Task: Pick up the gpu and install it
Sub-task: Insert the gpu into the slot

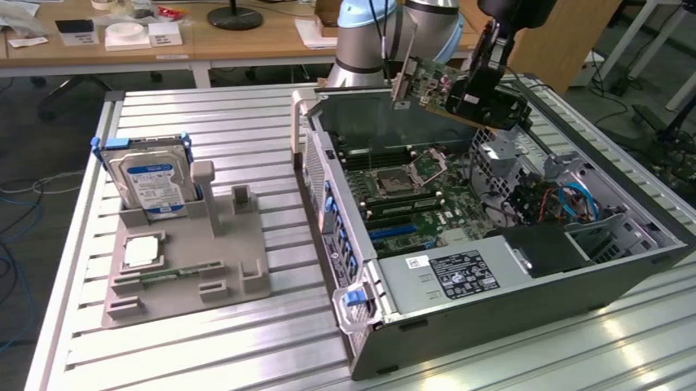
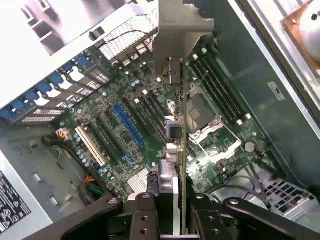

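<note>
The gpu (image 1: 433,84), a flat card with a green board and a silver end bracket, hangs in the air over the open computer case (image 1: 522,309), high in the exterior view and toward the exterior view's right. The pincer (image 1: 477,91) is closed on it, a finger on each face, clamping the end away from the bracket.

In the wrist view the gpu (image 2: 176,132) appears edge-on. Its long axis runs straight out from the pincer (image 2: 172,220) to the bracket, and the motherboard (image 2: 115,165) lies below it, not touching. The blue expansion slot (image 2: 129,125) sits off to one side of the card's edge, toward the case's blue-tabbed rear panel. It runs at a slant to the card (so card and slot are neither stacked nor parallel).

The arm (image 1: 376,32) comes down from the top edge of the exterior view, wrist bent so the pincer leans down toward the case. The case rests on a slatted metal tabletop (image 1: 218,122).
</note>
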Robot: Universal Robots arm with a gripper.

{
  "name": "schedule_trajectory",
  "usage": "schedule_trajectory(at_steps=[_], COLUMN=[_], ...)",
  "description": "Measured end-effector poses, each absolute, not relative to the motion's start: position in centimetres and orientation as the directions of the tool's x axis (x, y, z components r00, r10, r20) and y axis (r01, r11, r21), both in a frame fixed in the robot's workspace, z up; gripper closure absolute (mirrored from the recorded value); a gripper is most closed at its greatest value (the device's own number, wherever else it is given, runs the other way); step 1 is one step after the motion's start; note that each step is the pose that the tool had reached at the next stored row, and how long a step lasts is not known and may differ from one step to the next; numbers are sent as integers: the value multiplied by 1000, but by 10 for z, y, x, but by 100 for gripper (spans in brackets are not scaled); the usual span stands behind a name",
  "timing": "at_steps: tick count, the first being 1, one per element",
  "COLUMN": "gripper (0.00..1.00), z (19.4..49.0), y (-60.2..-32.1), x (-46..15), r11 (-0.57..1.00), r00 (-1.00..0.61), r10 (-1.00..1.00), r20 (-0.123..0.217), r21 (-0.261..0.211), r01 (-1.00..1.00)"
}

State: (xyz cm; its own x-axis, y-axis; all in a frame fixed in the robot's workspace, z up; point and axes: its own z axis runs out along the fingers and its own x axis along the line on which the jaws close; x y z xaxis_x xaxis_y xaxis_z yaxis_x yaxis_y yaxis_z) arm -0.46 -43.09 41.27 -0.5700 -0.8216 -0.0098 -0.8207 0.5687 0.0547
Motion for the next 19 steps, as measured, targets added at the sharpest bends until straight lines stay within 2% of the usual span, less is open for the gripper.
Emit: schedule_trajectory(at_steps=[19], gripper=[72], z=[413], y=[-431], x=[-5], r11=[364], r00=[-365], r10=[-931], r20=[-10], r21=[54], r01=[-930])
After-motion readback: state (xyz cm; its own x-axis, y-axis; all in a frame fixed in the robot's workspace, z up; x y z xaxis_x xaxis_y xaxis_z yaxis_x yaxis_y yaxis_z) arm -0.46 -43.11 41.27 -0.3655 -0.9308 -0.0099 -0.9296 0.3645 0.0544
